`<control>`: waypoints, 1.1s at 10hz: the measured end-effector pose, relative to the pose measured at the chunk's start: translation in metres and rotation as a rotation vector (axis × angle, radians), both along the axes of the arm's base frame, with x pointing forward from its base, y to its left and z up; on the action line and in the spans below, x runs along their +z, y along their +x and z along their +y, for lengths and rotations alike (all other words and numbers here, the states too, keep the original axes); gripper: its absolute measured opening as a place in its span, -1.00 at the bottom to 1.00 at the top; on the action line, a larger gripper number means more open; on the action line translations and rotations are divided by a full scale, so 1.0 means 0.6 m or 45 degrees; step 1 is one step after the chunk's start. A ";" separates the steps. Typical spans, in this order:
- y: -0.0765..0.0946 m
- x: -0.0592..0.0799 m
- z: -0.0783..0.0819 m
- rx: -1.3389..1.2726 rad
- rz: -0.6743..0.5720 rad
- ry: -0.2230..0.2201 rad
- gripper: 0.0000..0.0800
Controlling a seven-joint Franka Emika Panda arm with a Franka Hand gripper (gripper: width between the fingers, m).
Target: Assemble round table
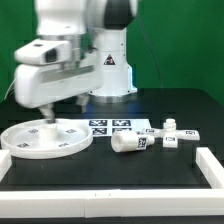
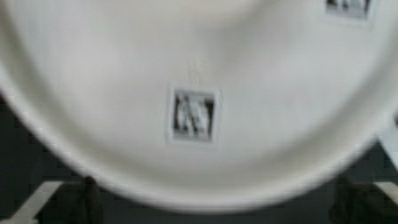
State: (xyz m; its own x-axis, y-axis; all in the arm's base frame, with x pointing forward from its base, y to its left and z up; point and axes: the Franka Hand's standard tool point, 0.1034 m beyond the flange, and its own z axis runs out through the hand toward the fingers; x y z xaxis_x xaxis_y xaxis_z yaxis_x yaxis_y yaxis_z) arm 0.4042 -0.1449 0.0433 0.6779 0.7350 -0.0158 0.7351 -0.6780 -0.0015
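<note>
Round table, assembly barely begun: no part is joined. Disc [image 1: 45,141]: flat on the black worktop [image 1: 100,170] at the lower left of the exterior view, rim up, tags showing; it fills the wrist view, one tag [image 2: 192,112] at centre. Leg [image 1: 130,143]: short white cylinder, on its side, lower centre of the exterior view, apart from the disc, just below the marker board [image 1: 110,127]. One white cross-shaped base: loose, toward the exterior view's right. Tool [image 1: 48,117]: hangs low over the disc's far side; the wrist view, blurred, shows dark finger shapes well apart at the lower corners, so judged spread and holding nothing. Outstanding: grasping, positioning and fitting every part.
</note>
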 end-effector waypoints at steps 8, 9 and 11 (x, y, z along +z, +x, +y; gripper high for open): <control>-0.025 -0.061 -0.027 -0.024 0.048 0.010 0.33; -0.025 -0.061 -0.027 -0.024 0.048 0.010 0.33; -0.024 -0.061 -0.027 -0.024 0.048 0.010 0.01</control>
State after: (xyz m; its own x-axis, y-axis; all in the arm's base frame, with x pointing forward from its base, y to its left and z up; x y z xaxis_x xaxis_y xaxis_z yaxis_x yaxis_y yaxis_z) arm 0.3896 -0.1613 0.0066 0.6907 0.7222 -0.0360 0.7214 -0.6917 -0.0343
